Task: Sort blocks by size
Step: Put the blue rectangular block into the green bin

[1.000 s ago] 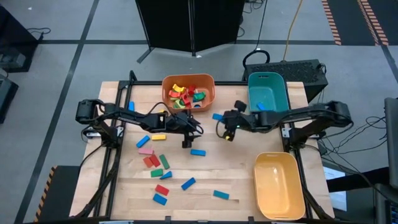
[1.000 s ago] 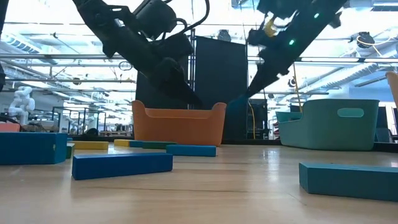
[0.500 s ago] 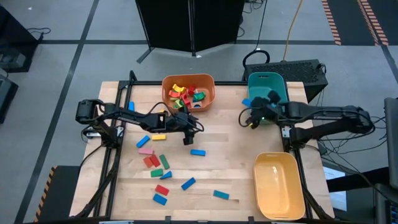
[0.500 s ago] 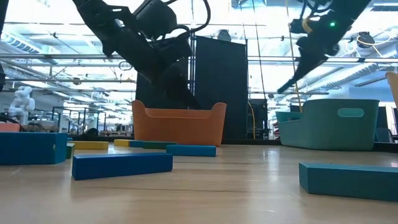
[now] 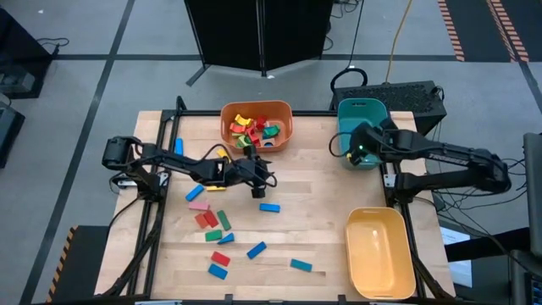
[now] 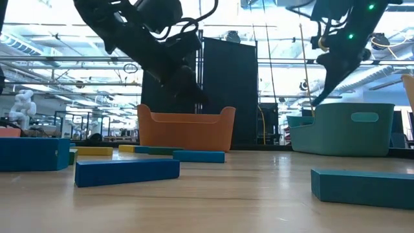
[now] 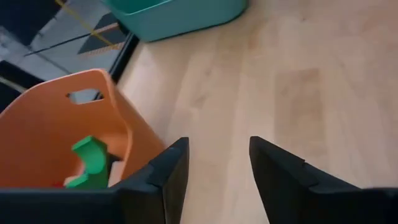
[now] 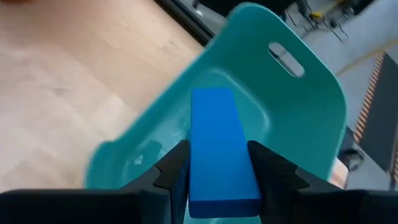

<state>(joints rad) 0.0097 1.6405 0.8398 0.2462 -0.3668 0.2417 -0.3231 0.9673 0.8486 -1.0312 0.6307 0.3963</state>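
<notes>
My right gripper [image 5: 356, 152] hangs over the teal bin [image 5: 366, 127], shut on a blue block [image 8: 214, 124]. My left gripper [image 5: 258, 182] stands open above the bare wood by the orange bin's [image 7: 56, 124] near right corner, with nothing between its fingers [image 7: 168, 174]. The orange bin holds several red, green and yellow blocks [image 5: 254, 130]. More blocks [image 5: 218, 222] in blue, red, green, pink and yellow lie flat on the table's left and near part. One blue block [image 5: 269, 207] lies just near of my left gripper. My right gripper pinches the blue block between its two fingers [image 8: 174, 165], which press its two long sides [image 8: 194, 155]. The block lies along the fingers and sticks out past their tips. It slants down toward the teal bin's inside [image 8: 273, 124], lifted clear of table and bin.
A yellow bin [image 5: 379, 252] stands at the near right corner. The middle and right of the wooden table [image 5: 322, 212] show bare wood. In the low view, blue blocks [image 6: 126, 171] lie close to the camera, and a dark stand [image 5: 254, 34] rises beyond the far edge.
My right gripper has carried the blue block from the table's middle toward the right and far side and risen a little. It has tipped further down and now hangs over the teal bin. The block has stayed lifted clear in the hold.
</notes>
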